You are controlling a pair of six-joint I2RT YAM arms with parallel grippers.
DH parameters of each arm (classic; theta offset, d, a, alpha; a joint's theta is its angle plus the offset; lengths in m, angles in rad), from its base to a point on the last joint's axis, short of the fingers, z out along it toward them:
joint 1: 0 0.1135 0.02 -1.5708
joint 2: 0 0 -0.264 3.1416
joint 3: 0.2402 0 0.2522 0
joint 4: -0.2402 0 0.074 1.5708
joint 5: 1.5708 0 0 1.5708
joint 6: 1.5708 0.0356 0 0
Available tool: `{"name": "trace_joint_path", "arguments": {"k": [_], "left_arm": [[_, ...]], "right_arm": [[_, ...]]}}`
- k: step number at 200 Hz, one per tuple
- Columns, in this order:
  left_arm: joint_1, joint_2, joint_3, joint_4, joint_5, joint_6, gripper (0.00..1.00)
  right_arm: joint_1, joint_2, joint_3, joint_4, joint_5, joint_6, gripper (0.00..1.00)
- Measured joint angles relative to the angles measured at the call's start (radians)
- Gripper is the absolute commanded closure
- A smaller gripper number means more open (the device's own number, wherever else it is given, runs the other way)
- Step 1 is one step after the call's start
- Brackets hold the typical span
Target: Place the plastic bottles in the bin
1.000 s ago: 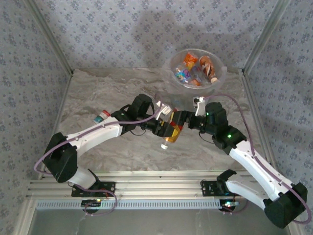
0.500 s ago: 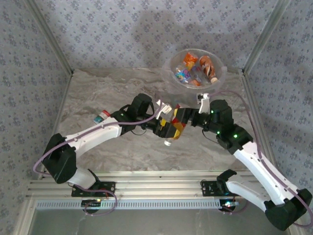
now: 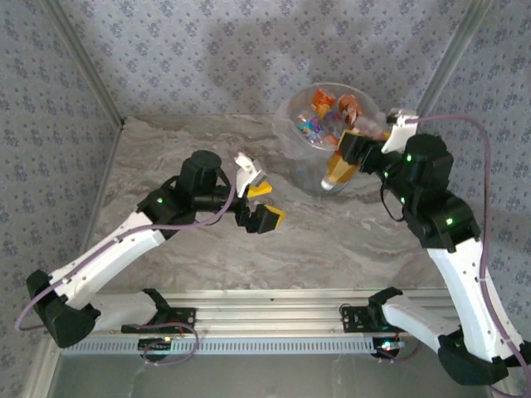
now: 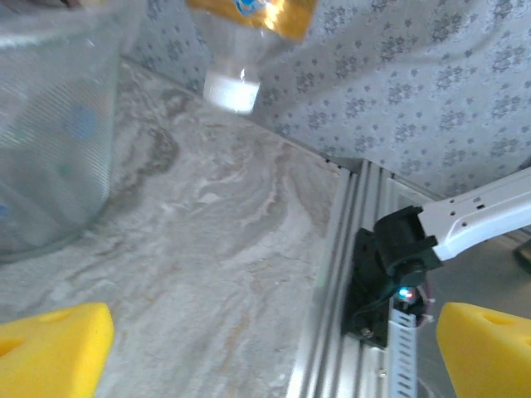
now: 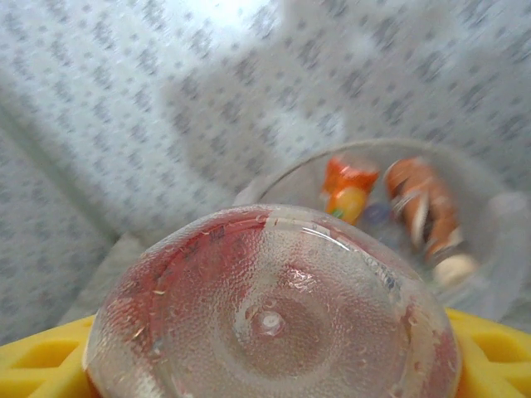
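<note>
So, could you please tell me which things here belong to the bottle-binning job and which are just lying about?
Part of the job:
- orange-labelled bottle, held by the right gripper near the bin
- bin
- bottles in the bin
- left gripper, open and empty

Just there:
- marbled table
- aluminium rail
- patterned backdrop

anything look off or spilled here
Nothing spilled. Only the clear orange-labelled plastic bottle stands out: the right claw holds it tilted cap-down beside the translucent round plastic bin.
</note>
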Motion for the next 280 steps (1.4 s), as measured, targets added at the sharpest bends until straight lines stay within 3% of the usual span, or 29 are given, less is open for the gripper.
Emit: {"name": "trace_joint_path", "arguments": {"k": [53,108,171,222,280], "left_arm": [[0.116,-0.048,0.004,-0.11,-0.046,0.079,0.01],[0.163,-0.083,-0.09,-0.101,-0.052,0.093,0.0],[0.174,-0.076,-0.099,-0.102,-0.053,0.093,0.0],[0.174,-0.076,-0.099,-0.103,-0.053,0.1,0.0],[0.174,-0.072,-0.099,-0.104,-0.053,0.1,0.0]], "right_arm": [[-0.063,0.236,0.214,-0.004,0.076,-0.137,0.31],[-0.074,0.457,0.397,-0.002,0.097,-0.276,0.31],[-0.087,0.706,0.618,-0.107,0.085,-0.409,0.31],[-0.085,0.814,0.71,-0.269,0.085,-0.473,0.29],[-0.08,0.879,0.784,-0.367,0.085,-0.494,0.04]]}}
